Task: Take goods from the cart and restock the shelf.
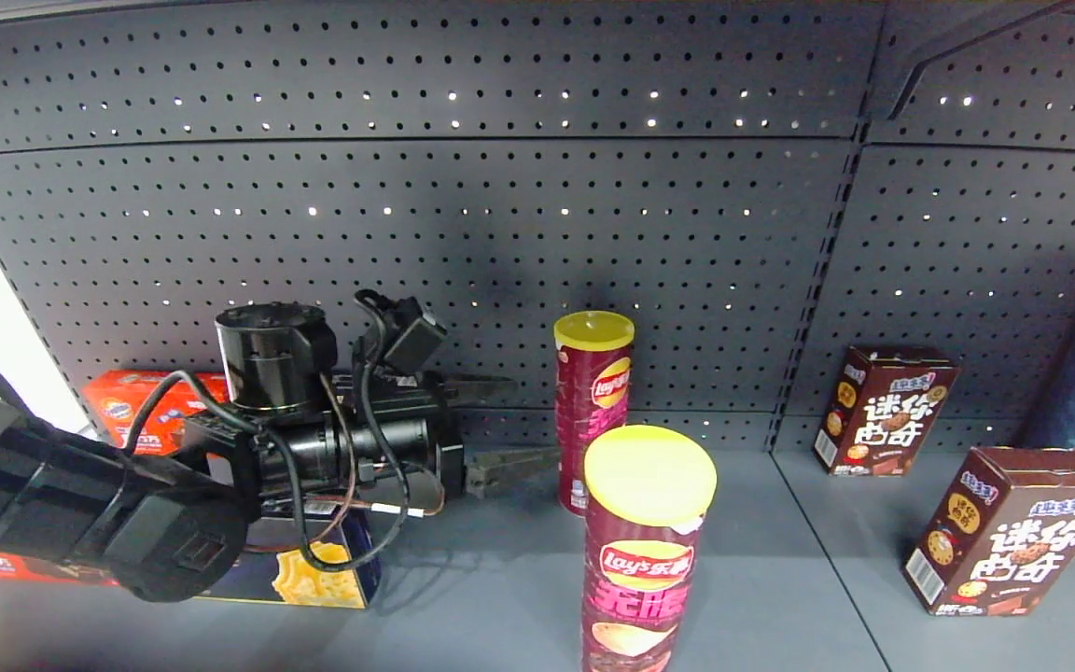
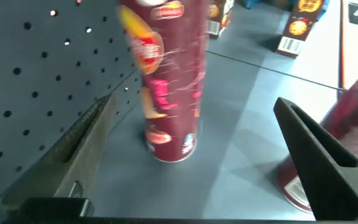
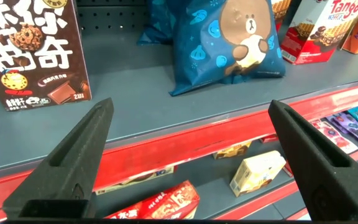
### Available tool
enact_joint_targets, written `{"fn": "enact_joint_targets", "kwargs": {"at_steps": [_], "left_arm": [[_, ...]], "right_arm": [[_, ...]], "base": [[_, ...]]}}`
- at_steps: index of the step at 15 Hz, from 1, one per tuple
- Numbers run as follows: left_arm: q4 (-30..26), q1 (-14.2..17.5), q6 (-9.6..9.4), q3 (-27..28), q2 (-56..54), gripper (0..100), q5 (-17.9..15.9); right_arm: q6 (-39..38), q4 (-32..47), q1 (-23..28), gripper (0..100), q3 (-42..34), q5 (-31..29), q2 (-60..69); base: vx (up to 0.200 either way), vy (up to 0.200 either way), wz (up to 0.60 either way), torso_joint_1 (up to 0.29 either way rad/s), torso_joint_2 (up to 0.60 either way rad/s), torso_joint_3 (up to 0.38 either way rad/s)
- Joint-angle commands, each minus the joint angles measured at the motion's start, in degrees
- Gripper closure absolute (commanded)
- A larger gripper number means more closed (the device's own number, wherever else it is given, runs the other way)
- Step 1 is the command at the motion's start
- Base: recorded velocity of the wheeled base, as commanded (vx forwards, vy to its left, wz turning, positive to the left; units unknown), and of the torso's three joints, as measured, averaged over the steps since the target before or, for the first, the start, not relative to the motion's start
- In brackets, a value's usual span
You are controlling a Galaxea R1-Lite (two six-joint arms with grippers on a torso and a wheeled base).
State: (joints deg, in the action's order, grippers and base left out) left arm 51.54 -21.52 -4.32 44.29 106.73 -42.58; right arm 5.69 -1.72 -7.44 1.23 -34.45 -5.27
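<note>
A rear chips can [image 1: 593,411] and a front chips can [image 1: 645,551] are placed mid-frame on the shelf [image 1: 500,597], the left gripper [image 1: 523,420] and the right gripper [image 3: 191,106] are seen with fingers released and empty, so more fetching is probably left.

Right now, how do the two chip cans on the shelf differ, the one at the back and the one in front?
The rear can stands close to the pegboard; the front can stands farther forward on the shelf. The rear can sits just ahead of the open left pincer, in line with its gap; the front can lies off to one side of it. Both are upright and dark red, with yellow lids.
</note>
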Motion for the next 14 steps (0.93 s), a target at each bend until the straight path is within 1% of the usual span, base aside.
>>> {"fn": "enact_joint_targets", "kwargs": {"at_steps": [1,2,6,8,9,10,12,13,14], "left_arm": [[-0.13,-0.02,-0.43,-0.61,-0.91,0,0.48],[-0.57,-0.10,-0.87,-0.52,-0.82,0,1.54],[-1.27,-1.77,-0.87,0.36,1.11,0,6.28],[-3.55,-3.18,-0.96,1.50,1.73,0,11.64],[-4.26,-3.36,-0.96,1.85,1.73,0,12.70],[-6.19,-3.71,-1.05,3.08,2.17,0,14.63],[-6.63,-3.80,-1.05,4.58,2.87,0,17.01],[-7.60,-3.71,-1.49,5.11,3.40,0,18.15],[-10.85,-3.71,-2.80,6.42,3.49,0,21.31]], "right_arm": [[0.02,-0.04,-0.03,0,0.00,0.00,-0.09],[0.02,-0.04,-0.03,0,0.00,0.00,-0.09],[0.02,-0.04,-0.03,0,0.09,0.00,-0.09],[0.02,0.05,0.05,0,0.09,0.00,-0.09],[0.02,0.05,-0.03,0,0.09,0.00,-0.09],[0.02,0.05,-0.03,0,0.09,0.00,-0.09],[0.02,0.05,-0.03,0,0.09,0.00,-0.09],[0.02,0.05,-0.03,0,0.09,0.00,-0.09],[0.02,0.05,-0.03,0,0.09,0.00,-0.09]], "base": [[0.000,0.000,0.00,0.000,0.00,0.000],[0.000,0.000,0.00,0.000,0.00,0.000],[0.000,0.000,0.00,0.000,0.00,0.000],[0.000,0.000,0.00,0.000,0.00,0.000],[0.000,0.000,0.00,0.000,0.00,0.000],[0.000,0.000,0.00,0.000,0.00,0.000],[0.000,0.000,0.00,0.000,0.00,0.000],[0.000,0.000,0.00,0.000,0.00,0.000],[0.000,0.000,0.00,0.000,0.00,0.000]]}}
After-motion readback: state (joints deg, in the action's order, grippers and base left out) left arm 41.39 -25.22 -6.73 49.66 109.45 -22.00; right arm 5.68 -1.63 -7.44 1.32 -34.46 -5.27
